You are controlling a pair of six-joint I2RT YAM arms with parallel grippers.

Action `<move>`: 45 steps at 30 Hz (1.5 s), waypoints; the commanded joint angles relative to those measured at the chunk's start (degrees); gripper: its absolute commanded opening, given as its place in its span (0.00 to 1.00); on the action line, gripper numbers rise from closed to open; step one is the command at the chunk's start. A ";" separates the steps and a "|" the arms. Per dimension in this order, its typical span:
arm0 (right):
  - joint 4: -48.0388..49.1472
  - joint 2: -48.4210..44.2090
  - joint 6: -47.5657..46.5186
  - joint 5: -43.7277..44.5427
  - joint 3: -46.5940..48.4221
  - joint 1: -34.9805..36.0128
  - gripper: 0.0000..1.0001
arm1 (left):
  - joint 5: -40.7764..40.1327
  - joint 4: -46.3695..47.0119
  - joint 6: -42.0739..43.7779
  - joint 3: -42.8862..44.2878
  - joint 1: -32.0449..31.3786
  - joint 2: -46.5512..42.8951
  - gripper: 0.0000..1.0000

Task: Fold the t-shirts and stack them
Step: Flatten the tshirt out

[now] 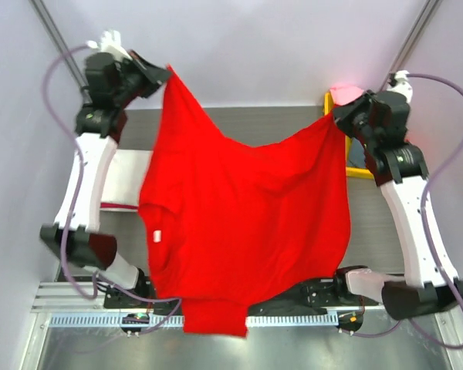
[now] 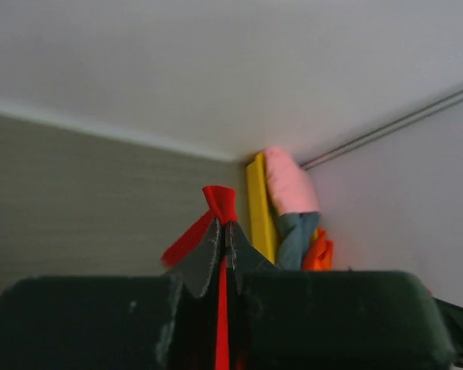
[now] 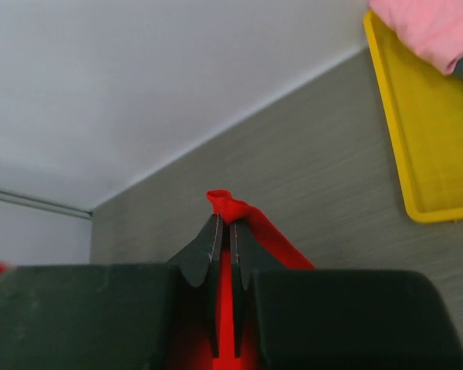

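The red t-shirt [image 1: 243,223] hangs spread in the air between both arms, its lower part draping over the near table edge. My left gripper [image 1: 163,77] is shut on its upper left corner; in the left wrist view [image 2: 224,225] a red tuft [image 2: 220,202] pokes past the fingertips. My right gripper [image 1: 338,117] is shut on the upper right corner; in the right wrist view [image 3: 224,223] red cloth [image 3: 230,206] bunches at the tips. A pink shirt [image 2: 289,185], a grey-blue shirt [image 2: 295,237] and an orange shirt [image 2: 319,253] lie piled in the tray.
A yellow tray [image 1: 353,168] sits at the table's far right, also in the right wrist view [image 3: 424,146] and the left wrist view [image 2: 258,204]. White and red cloth [image 1: 122,186] lies on the table's left side behind the left arm. Grey table surface [image 1: 255,123] shows behind the shirt.
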 commanded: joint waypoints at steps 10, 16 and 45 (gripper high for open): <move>2.48 20.22 7.40 -18.05 32.72 -12.31 0.01 | 0.38 3.96 -0.06 35.08 0.85 14.38 0.00; 3.52 24.98 11.55 -25.71 36.63 -16.63 0.01 | 4.16 20.66 -13.60 33.71 8.50 18.95 0.01; 32.63 7.70 6.54 -28.63 -52.92 -17.15 0.01 | -1.72 23.31 -6.30 -63.85 -5.65 -24.44 0.00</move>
